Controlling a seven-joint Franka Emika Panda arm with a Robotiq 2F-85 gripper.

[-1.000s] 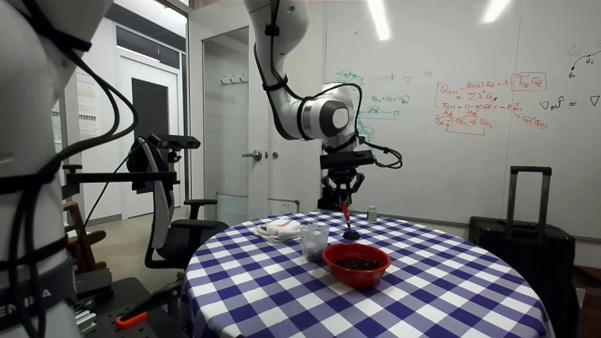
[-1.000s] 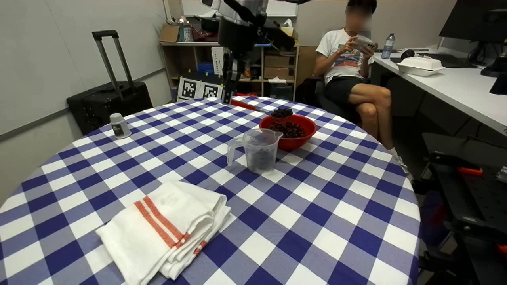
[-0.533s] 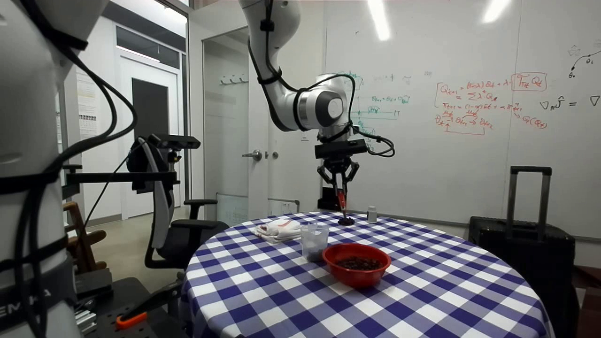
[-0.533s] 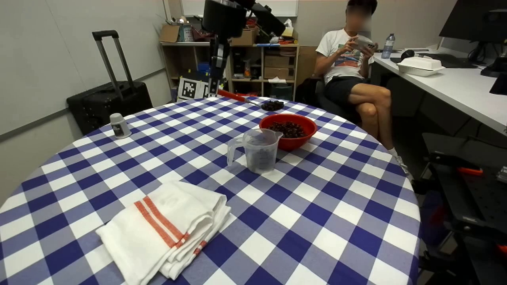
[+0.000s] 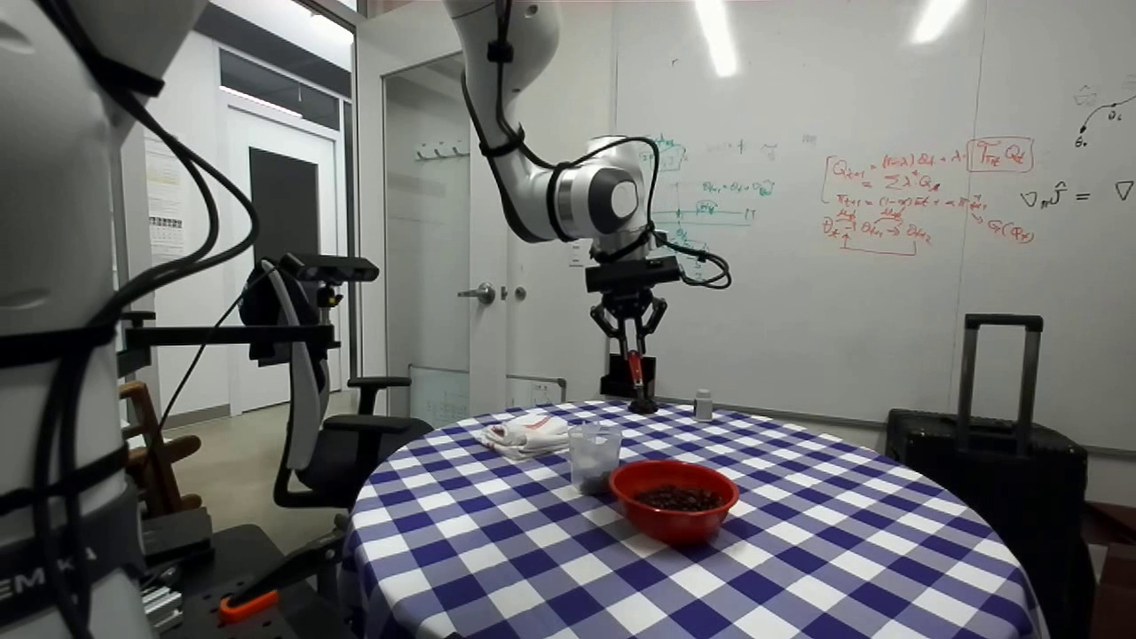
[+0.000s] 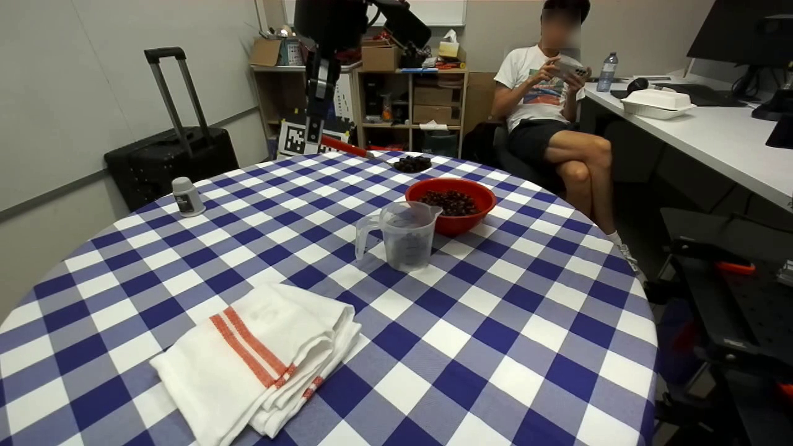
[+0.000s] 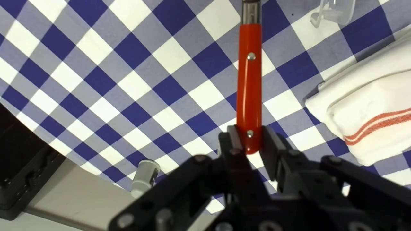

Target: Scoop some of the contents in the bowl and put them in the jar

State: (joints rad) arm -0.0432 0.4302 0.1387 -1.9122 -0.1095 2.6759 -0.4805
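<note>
My gripper [image 7: 249, 141] is shut on the red handle of a spoon [image 7: 249, 80]. In both exterior views the gripper [image 5: 632, 348] [image 6: 315, 133] holds the spoon above the table. The spoon's head bears a heap of dark berry-like bits [image 6: 412, 163]. It is apart from the bowl and the jar. The glossy red bowl [image 5: 674, 525] [image 6: 455, 227] stands on the table with dark bits [image 6: 451, 202] in it. The jar is a clear jug with a handle [image 6: 409, 238] beside the bowl. What is inside the jug I cannot tell. Part of it shows in the wrist view [image 7: 343, 9].
A folded white towel with red stripes [image 6: 260, 359] lies near the jug. A small grey-white bottle [image 6: 188, 197] stands near the table's edge. A checked cloth covers the round table [image 5: 799, 541]. A person [image 6: 539, 87] sits beyond the table.
My gripper has moved up and to the left in both exterior views, carrying the loaded spoon away from the bowl. The bowl, jug and towel have not moved.
</note>
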